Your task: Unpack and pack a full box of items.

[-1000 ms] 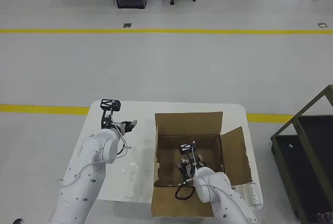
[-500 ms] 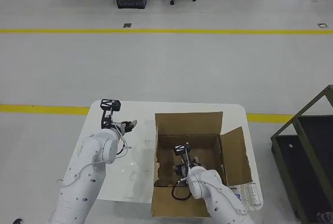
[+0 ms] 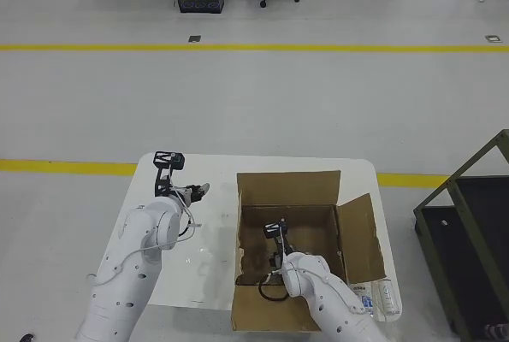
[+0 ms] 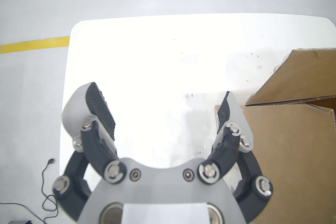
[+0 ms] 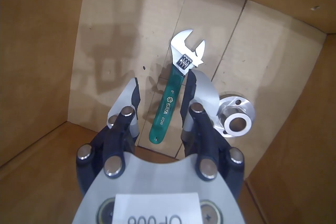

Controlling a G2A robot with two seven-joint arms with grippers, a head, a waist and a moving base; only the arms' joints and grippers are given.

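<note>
An open cardboard box [image 3: 357, 235] stands on the right half of the white table [image 3: 211, 171]. On its floor lies an adjustable wrench [image 5: 168, 101] with a green handle, and beside it a silver metal flange [image 5: 237, 117]. My right gripper [image 5: 163, 80] hangs open inside the box just above the wrench, one finger on each side of the handle, not touching it. My left gripper [image 4: 158, 92] is open and holds nothing above the bare table, left of the box [image 4: 288, 130]; it also shows from above [image 3: 198, 190].
A clear plastic packet [image 3: 382, 297] lies on the table by the box's right flap, near the table edge. A green metal rack [image 3: 485, 222] stands on the floor to the right. The table left of the box is bare.
My right arm has shifted to the left inside the box. The left arm has stayed still.
</note>
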